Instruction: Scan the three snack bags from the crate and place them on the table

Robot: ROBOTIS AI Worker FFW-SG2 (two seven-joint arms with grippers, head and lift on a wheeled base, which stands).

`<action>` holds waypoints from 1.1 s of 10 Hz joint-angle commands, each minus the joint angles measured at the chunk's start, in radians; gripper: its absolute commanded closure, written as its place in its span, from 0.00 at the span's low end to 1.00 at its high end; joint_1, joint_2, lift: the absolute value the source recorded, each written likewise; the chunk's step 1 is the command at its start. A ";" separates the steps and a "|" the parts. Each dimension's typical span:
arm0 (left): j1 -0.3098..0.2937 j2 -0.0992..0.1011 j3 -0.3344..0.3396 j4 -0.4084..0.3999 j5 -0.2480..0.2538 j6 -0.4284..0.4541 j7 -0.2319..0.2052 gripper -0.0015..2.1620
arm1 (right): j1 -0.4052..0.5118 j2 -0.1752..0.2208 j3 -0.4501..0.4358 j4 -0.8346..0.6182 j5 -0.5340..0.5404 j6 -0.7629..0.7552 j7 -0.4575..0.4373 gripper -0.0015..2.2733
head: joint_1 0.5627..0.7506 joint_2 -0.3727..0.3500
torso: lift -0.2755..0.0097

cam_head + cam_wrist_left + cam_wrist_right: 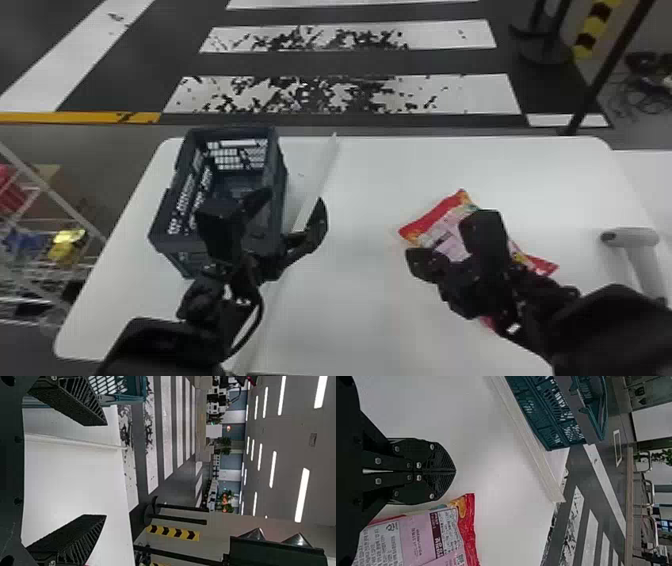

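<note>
In the head view, my left gripper [294, 198] stands open beside the crate's [162, 240] right side. In its wrist view, the left gripper [105, 470] has a wide gap and nothing between its fingers. My right gripper [416, 262] is at the near left side of a red and pink snack bag [430, 225], which the arm partly covers. The right wrist view shows the right gripper [455, 471] shut on nothing, with the snack bag [417, 538] lying label side up beside it. A light grey scanner [631, 237] is at the table's right.
A thin pale strip [320, 180] runs along the white table [370, 200] between the crate and the snack bag. A bit of red [487, 322] shows below the right arm. Left of the table is a wire rack [65, 205] with colourful packages; dark posts stand behind at right.
</note>
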 commanded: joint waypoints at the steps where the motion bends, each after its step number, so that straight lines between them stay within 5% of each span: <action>1: -0.004 0.003 -0.003 0.000 0.001 0.000 0.000 0.02 | -0.036 0.007 0.029 0.042 0.025 0.000 0.000 0.99 | 0.70 0.70 | 0.75; 11: -0.020 0.008 -0.014 0.011 0.008 0.003 0.002 0.02 | -0.196 0.031 0.072 0.254 0.183 -0.006 -0.121 0.99 | 0.70 0.61 | 0.75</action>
